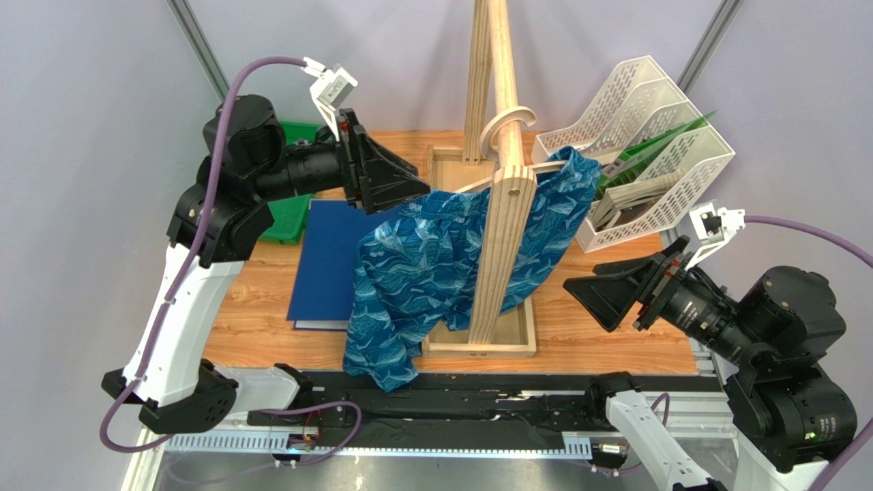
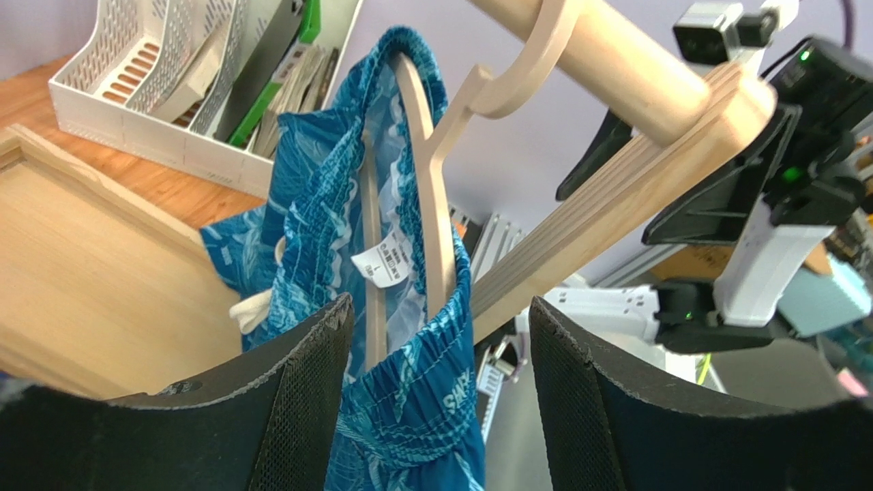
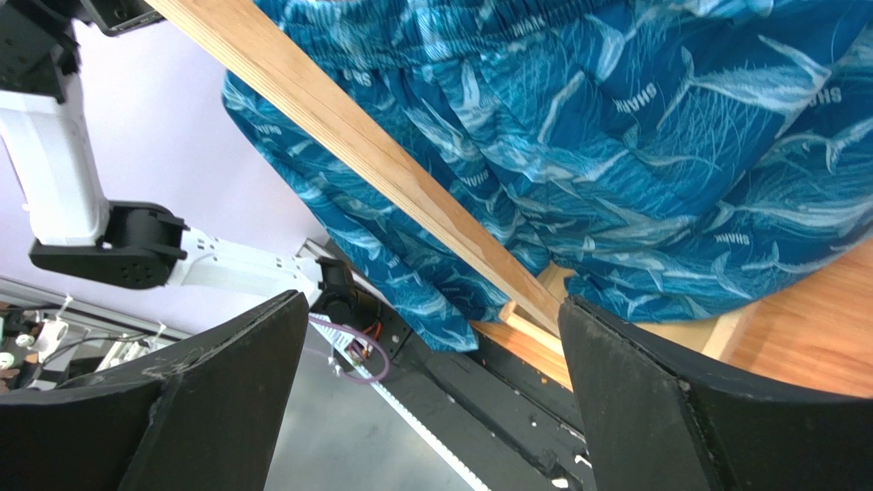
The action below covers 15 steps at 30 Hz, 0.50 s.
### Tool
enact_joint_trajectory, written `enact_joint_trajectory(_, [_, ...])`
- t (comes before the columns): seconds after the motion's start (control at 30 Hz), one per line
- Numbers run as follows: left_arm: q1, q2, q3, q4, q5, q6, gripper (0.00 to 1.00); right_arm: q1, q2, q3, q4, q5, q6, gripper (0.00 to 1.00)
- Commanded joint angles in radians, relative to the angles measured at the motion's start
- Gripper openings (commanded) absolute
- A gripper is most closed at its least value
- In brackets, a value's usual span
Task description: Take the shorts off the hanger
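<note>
The shorts [image 1: 420, 271] hang in the centre of the overhead view, draped over the hanger [image 2: 439, 220]. Its hook rides on the rod of the upright wooden stand [image 1: 502, 235], and the hem trails down past the stand's tray base toward the lower middle of the frame.

In the left wrist view the waistband and one rounded end of the hanger sit together between the fingers of the left claw [image 2: 441, 305]. The claw is partly open, straddling both and pinching neither. The fabric lies against one finger, with a gap at the other.

The right claw [image 3: 435, 302], at the right of the overhead view, is spread wide and holds nothing. It faces the lower folds of cloth and the stand's slanted post.

The main risk is that the left claw closes on wood and cloth alike, so a pull would drag the hanger off the rod or rock the stand. The elastic could also snag on the far rounded end. A sideways tug might swing fabric onto the blue binder [image 1: 328, 256] on the desk [image 1: 615, 338].
</note>
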Motion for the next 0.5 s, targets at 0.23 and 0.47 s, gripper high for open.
enact_joint_trajectory(0.23, [-0.067, 0.026, -0.004, -0.093, 0.016, 0.213, 0.71, -0.001, -0.018, -0.056, 0.024, -0.022, 0.014, 1.00])
enact_joint_trajectory(0.47, [-0.133, 0.031, -0.085, -0.086, -0.013, 0.199, 0.68, -0.002, -0.020, -0.069, 0.052, -0.019, 0.034, 1.00])
